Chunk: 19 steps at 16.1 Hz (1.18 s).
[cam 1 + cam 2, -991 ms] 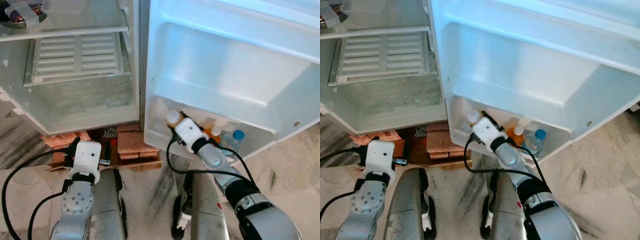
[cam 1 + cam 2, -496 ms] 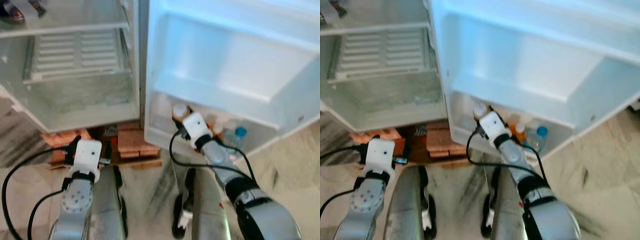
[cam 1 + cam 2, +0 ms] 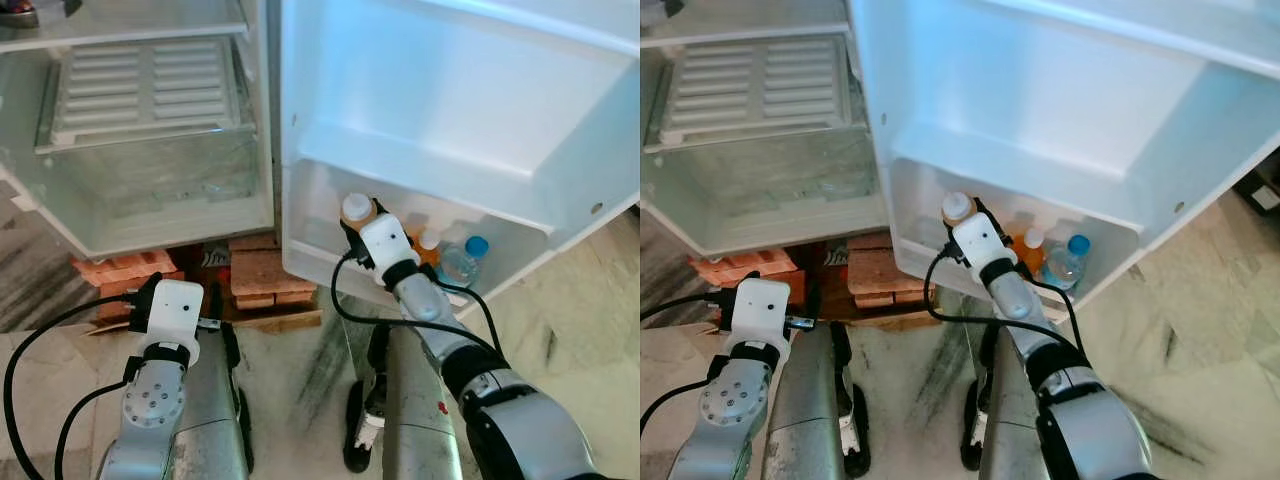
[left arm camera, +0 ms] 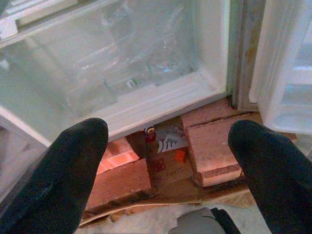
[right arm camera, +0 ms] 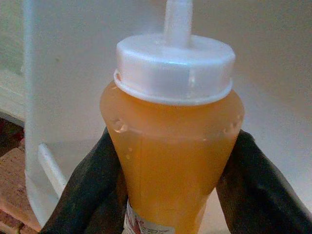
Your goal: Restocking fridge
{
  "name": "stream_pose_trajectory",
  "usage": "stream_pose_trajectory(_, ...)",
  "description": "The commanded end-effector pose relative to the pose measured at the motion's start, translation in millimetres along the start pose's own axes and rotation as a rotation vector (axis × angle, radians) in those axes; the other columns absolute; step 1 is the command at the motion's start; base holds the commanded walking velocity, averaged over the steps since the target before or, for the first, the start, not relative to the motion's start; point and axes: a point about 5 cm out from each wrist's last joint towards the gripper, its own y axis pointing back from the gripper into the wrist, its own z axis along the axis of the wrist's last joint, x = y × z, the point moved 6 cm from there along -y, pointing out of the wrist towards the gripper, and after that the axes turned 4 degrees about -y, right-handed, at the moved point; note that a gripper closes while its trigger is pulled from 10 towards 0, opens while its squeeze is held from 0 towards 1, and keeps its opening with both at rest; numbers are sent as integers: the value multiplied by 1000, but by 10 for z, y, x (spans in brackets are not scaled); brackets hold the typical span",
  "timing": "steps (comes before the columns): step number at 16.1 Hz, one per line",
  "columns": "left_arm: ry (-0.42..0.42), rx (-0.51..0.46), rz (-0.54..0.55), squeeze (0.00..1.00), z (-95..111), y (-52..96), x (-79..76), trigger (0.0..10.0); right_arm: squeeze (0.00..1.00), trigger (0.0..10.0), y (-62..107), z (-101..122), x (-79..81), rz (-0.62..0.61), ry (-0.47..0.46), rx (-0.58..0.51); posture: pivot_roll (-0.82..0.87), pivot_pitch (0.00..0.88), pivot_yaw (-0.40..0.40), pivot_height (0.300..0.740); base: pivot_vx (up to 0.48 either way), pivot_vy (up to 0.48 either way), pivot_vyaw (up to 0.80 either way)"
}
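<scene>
Right gripper [image 5: 170, 190] jaws pinching the orange bottle [image 5: 173, 146] round its body, just under the white cap [image 5: 174, 68], held upright over the bottom door bin [image 3: 330, 275] at about 1 o'clock from the robot. Probably full, so fairly heavy, smooth plastic, maybe slippery; grabbing below the shoulder looks sensible. Two more bottles [image 3: 455, 258] already sitting in that bin at its 3 o'clock. Left gripper [image 4: 165, 161] jaws spread wide, idle, facing the bricks [image 4: 209, 146] under the fridge.

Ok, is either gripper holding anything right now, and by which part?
The right gripper holds the orange juice bottle, jaws clamped on its shoulder just below the white cap. The left gripper holds nothing, jaws open.
</scene>
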Motion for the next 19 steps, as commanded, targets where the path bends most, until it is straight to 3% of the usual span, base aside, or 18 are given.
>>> stream_pose_trajectory(1, -12, 5, -7, 0, -10, 13, -22, 10000, 0, 10000, 103, -231, 76, 8, -23, 89, 210, 269, -63, 527, 0, 0, 0)
stream_pose_trajectory(4, -15, -4, -2, 0, 11, -2, -24, 10000, 0, 10000, 0, -64, -10, -69, 12, 32, 218, 268, -69, 527, 0, 0, 0)
stream_pose_trajectory(6, -13, -2, 1, 0, 8, -5, -20, 10000, 0, 10000, -78, 23, 38, -50, -17, 19, 219, 267, -72, 527, 0, 0, 0)
stream_pose_trajectory(11, -9, -2, 1, 0, 15, -15, -30, 10000, 0, 10000, 52, -398, 89, -72, -117, 236, 222, 267, -73, 512, 0, 0, 0)
stream_pose_trajectory(14, -9, -3, -6, 0, 19, -21, -46, 10000, 0, 10000, 118, -577, 19, -96, -122, 343, 215, 264, -72, 512, 0, 0, 0)
stream_pose_trajectory(15, -9, -4, -9, 0, 24, -28, -52, 10000, 0, 10000, 188, -728, -70, -131, -126, 441, 214, 264, -71, 512, 0, 0, 0)
stream_pose_trajectory(19, -9, -5, -12, 0, 27, -35, -59, 10000, 0, 10000, 294, -889, -164, -218, -323, 526, 213, 264, -70, 512, 0, 0, 0)
